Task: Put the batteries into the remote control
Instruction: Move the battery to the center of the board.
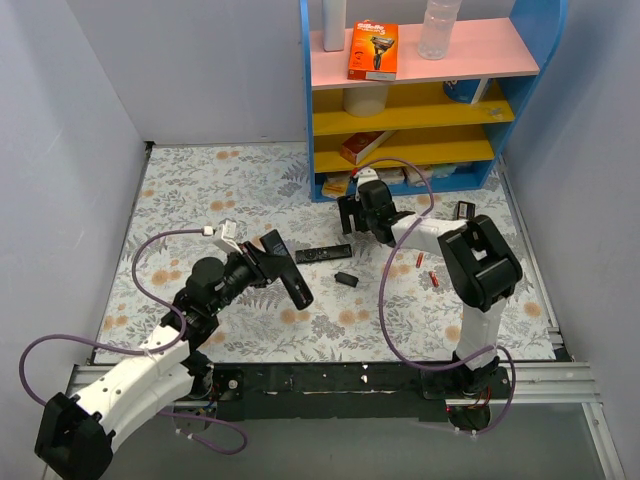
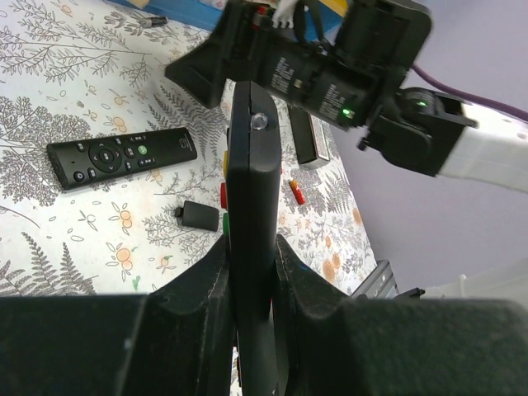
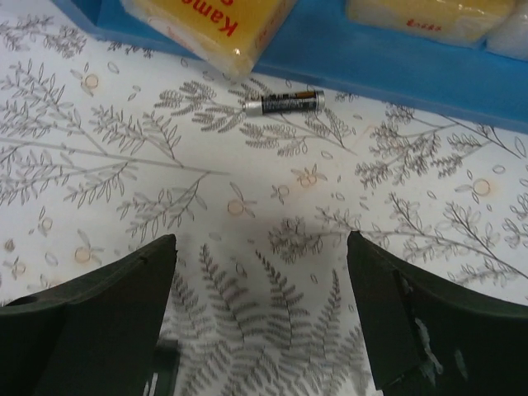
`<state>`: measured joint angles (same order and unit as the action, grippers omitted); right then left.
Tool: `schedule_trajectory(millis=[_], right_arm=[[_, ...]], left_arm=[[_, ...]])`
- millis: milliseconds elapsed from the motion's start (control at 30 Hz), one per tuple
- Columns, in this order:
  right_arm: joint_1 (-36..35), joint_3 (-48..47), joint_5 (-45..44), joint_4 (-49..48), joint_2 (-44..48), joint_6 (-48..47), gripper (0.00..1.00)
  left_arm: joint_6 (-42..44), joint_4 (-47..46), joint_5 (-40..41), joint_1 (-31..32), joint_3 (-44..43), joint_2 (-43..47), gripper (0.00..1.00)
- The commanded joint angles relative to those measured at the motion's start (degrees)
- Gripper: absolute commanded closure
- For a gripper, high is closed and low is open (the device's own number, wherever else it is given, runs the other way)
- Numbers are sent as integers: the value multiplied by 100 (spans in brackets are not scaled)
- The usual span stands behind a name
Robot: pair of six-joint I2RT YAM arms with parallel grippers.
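The table point(image 1: 200, 190) is being shared with a blue shelf point(image 1: 318, 120) at the far side. The remote point(image 2: 252, 165) is being held off the table by the L gripper point(image 2: 252, 264). The jaws are being clamped on its broad faces, so it is being carried on edge, coloured buttons facing left in the L wrist view. Which way the battery bay is facing can't be told. The R gripper point(image 3: 260, 313) is being hovered low near the shelf base with its jaws spread wide and nothing between them.

A slim remote point(image 1: 323, 253) and a small black cover point(image 1: 346, 278) are lying mid-table, and two red cells point(image 1: 420, 261) are lying near the R arm. A dark cell point(image 3: 285, 102) is lying ahead of the R jaws, just beside the shelf base.

Risks, as judged:
- A finger is likely being steered close to the shelf edge, so a knock could jam the approach.
- The cell is round and thin, so a nudge could send it rolling.
- With the remote being pinched by its broad faces, pressing a cell in could twist it in the grip.
- Polarity could be reversed, as the cell's ends are hard to read.
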<state>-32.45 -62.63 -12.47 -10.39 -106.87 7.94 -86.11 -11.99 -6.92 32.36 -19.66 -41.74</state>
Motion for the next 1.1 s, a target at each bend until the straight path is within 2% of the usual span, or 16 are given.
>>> schedule_trajectory(millis=[0,333,667,867,1067], right_arm=[[28,-608,-177,-938,-474,190,10],[63,-1550,-476,-394,-1520,339,11],[265,-2235,-353,361,-1951,620,13],[344,-2543,-143,767,-2145,682,21],[344,-2491,-150,890,-2128,629,41]], left_arm=[[50,293,-99,-37,-258,367,100],[225,733,-99,-37,-451,570,100],[270,680,-205,-28,-521,482,100],[287,628,-222,-28,-565,412,100],[279,549,-240,-28,-565,351,100]])
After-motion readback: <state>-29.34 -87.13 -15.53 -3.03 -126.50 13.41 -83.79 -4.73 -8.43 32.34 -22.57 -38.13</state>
